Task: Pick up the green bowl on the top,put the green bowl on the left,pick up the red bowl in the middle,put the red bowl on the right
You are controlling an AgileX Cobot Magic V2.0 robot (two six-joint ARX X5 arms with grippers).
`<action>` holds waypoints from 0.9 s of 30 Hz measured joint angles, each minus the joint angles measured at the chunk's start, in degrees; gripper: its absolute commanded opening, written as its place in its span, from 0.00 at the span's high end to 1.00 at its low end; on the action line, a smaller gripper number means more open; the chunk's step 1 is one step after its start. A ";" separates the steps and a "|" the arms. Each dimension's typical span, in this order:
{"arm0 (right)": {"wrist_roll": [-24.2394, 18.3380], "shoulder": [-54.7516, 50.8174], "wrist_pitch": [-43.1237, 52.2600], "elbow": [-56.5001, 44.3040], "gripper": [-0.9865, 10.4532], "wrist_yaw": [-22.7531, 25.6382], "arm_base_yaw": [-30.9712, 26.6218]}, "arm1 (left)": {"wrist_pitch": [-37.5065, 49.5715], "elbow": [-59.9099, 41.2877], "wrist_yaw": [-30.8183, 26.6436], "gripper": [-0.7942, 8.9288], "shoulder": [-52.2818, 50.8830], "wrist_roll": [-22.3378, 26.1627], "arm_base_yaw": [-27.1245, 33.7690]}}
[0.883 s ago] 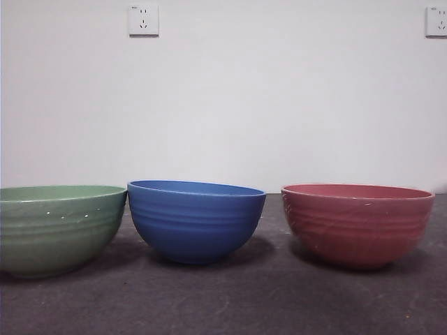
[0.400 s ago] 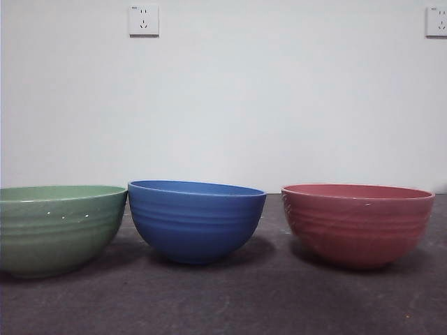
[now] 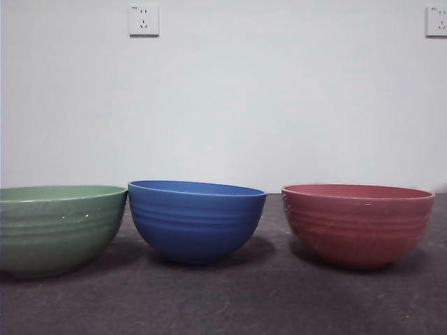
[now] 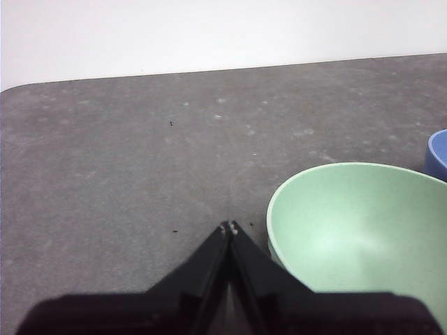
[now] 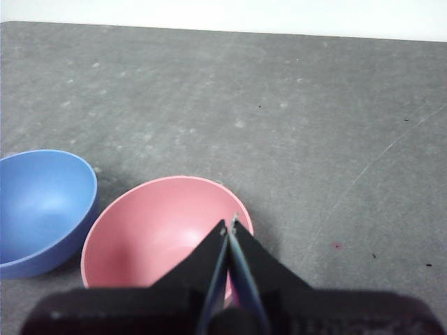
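The green bowl (image 3: 59, 227) stands upright on the table at the left of the front view. It also shows in the left wrist view (image 4: 363, 234). The red bowl (image 3: 357, 223) stands upright at the right. It also shows in the right wrist view (image 5: 157, 234). My left gripper (image 4: 229, 227) is shut and empty, raised beside the green bowl's rim. My right gripper (image 5: 230, 225) is shut and empty, raised over the red bowl's rim. Neither gripper shows in the front view.
A blue bowl (image 3: 196, 220) stands between the green and red bowls; it also shows in the right wrist view (image 5: 40, 209) and at the edge of the left wrist view (image 4: 437, 153). The grey table (image 3: 230, 300) ends at a white wall with two sockets (image 3: 143, 20).
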 measured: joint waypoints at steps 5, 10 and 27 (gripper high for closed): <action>0.00 0.00 0.00 0.00 0.91 0.00 0.00 | 0.00 0.00 0.02 0.92 0.00 0.00 0.00; 0.00 0.00 0.00 0.00 0.91 0.00 0.00 | 0.00 0.00 0.00 0.92 0.00 0.00 0.00; -5.66 -14.19 2.89 -6.88 0.91 -8.57 -7.89 | 0.00 0.00 0.04 0.92 0.00 0.00 0.00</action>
